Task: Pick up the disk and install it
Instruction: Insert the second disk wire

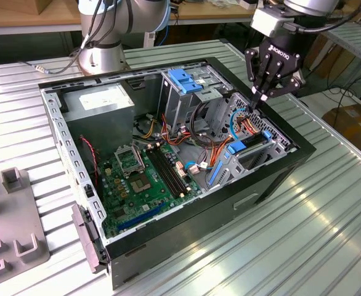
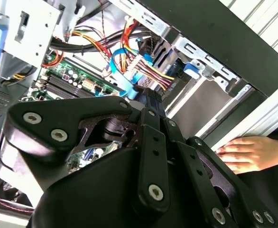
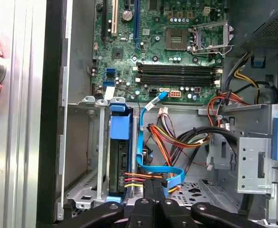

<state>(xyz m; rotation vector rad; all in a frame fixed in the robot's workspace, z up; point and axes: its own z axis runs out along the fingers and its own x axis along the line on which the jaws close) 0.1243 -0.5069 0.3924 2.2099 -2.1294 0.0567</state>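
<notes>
Ribbed shiny metal table (image 1: 328,216), seemingly matt black hand (image 1: 262,92)

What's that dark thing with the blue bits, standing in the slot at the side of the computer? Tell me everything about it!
That is the disk. It looks like a dark, flat box with bright blue plastic pieces, standing on its edge between grey metal walls inside the open computer case. Coloured wires reach its end, and the claw is right by those wires.
</notes>
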